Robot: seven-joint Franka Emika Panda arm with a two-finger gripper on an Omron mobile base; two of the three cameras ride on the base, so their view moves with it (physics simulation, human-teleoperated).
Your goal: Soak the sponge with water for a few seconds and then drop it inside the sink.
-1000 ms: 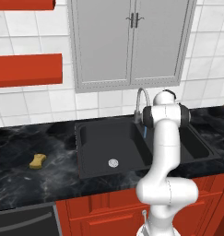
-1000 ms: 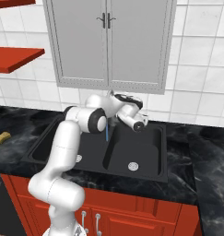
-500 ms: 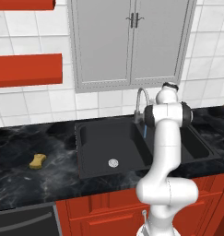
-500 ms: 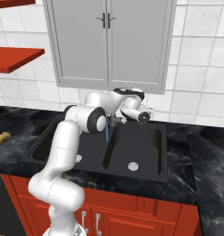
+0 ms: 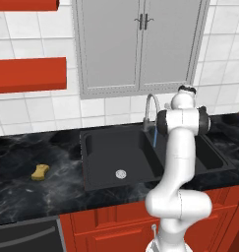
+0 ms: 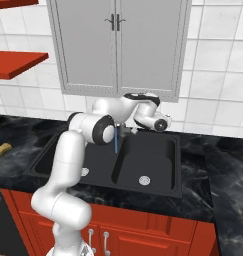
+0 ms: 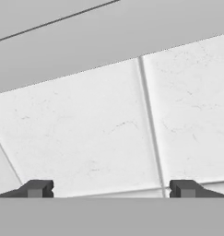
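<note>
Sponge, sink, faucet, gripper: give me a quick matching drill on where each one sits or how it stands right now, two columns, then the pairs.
Column one:
1. sponge
2. sink
3. faucet
4. gripper

Column two:
A. jaws wide apart, empty, facing the white wall tiles
B. lying on the black counter, left of the basins
C. thin blue stream running down from it
D. black double basin with round silver drains

Pairs: 1-B, 2-D, 3-C, 4-A
</note>
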